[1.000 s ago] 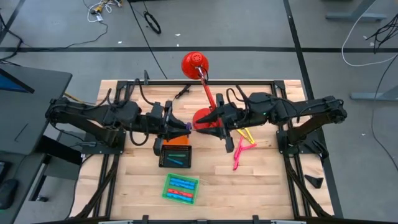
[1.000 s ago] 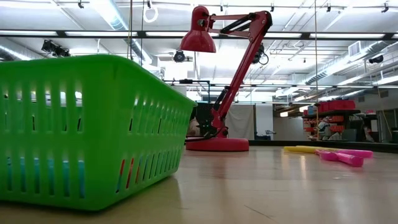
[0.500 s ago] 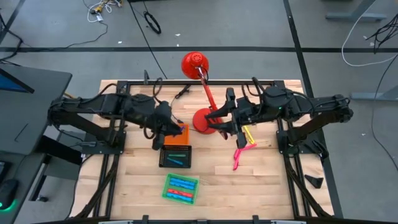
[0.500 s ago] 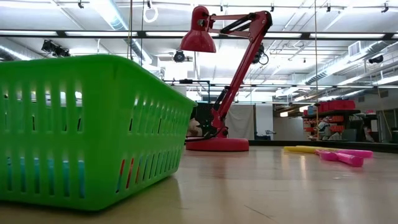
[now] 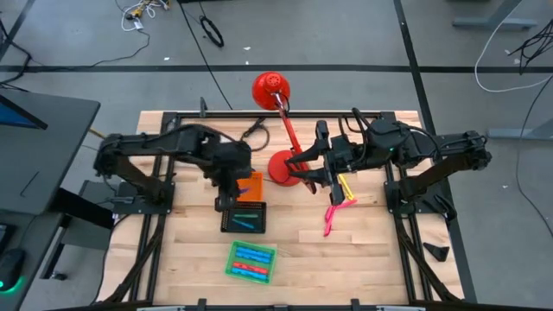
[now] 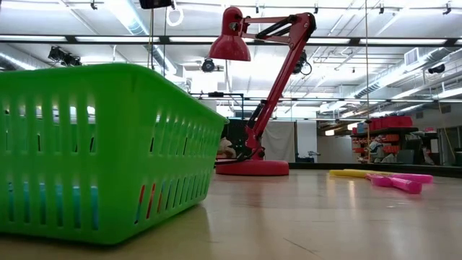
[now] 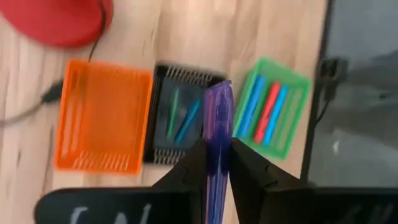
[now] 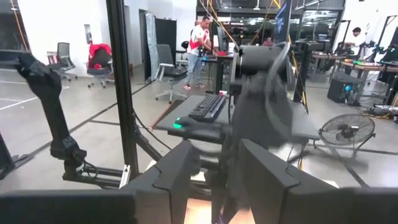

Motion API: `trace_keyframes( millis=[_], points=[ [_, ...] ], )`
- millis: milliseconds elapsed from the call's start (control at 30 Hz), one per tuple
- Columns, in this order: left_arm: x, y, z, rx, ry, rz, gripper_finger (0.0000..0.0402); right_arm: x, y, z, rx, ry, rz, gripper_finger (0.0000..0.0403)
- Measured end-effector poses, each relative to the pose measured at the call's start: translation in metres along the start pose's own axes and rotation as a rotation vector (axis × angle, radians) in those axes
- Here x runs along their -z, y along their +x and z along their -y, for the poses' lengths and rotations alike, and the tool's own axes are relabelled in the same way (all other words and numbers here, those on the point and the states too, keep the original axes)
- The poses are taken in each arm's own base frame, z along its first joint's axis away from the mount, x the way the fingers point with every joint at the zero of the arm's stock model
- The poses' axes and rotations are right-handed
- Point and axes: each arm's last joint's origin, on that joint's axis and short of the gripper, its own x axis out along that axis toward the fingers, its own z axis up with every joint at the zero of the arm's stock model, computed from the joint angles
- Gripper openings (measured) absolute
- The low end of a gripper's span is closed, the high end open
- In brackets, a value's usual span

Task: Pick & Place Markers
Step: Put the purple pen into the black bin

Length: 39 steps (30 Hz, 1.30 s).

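My left gripper (image 7: 217, 152) is shut on a purple marker (image 7: 219, 112) and points steeply down above the orange tray (image 7: 99, 118) and the black tray (image 7: 180, 118); in the high view my left gripper (image 5: 232, 190) hangs over those trays. The black tray holds a green and a blue marker. The green tray (image 5: 251, 262) holds blue and red markers. Pink and yellow markers (image 5: 337, 203) lie flat on the table at the right. My right gripper (image 5: 302, 173) stands level beside the lamp base (image 5: 281, 166), open, with nothing between its fingers (image 8: 180, 171). My left gripper pinches the purple marker's shaft (image 7: 217, 165) between its two fingers. The marker lies across the fingers; its free end (image 7: 219, 93) sticks out sideways toward the table's right, over the orange tray. It is lifted clear. Its rear part runs out of the bottom of the left wrist view.
The red desk lamp (image 5: 270, 89) stands at the table's far middle, its arm (image 5: 289, 130) reaching between the two grippers. In the low view the green tray (image 6: 101, 144) fills the left. Bare wood lies at the near right of the table (image 5: 363, 259).
My left gripper has drawn back from the right gripper toward the table's left, sunk a lot and tipped from level to steeply downward over the trays, carrying the purple marker with it. My right gripper has pulled back a little toward the table's right, then kept still.
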Motion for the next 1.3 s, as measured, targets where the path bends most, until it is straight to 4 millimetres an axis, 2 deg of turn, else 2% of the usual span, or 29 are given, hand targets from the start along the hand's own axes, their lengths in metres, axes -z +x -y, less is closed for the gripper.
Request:
trace_keyframes(
  millis=[267, 567, 733, 1000, 1300],
  points=[
    [-0.012, 0.022, -0.002, -0.057, 0.000, -0.218, 0.0046, 0.000, 0.000, 0.000, -0.004, -0.003, 0.002, 0.0139],
    [-0.016, 0.037, 0.000, -0.112, 0.026, -0.206, 0.0046, 0.000, 0.000, 0.000, -0.003, -0.001, 0.003, 0.0139],
    [-0.015, 0.064, 0.006, -0.132, 0.051, -0.174, 0.0046, 0.000, 0.000, 0.000, -0.003, -0.001, 0.002, 0.0139],
    [-0.001, 0.114, 0.007, -0.147, 0.059, -0.186, 0.0046, 0.000, 0.000, 0.000, -0.003, -0.001, 0.002, 0.0139],
    [0.014, 0.148, -0.002, -0.175, 0.066, -0.195, 0.0046, 0.000, 0.000, 0.000, -0.003, -0.021, 0.003, 0.0139]
  ],
)
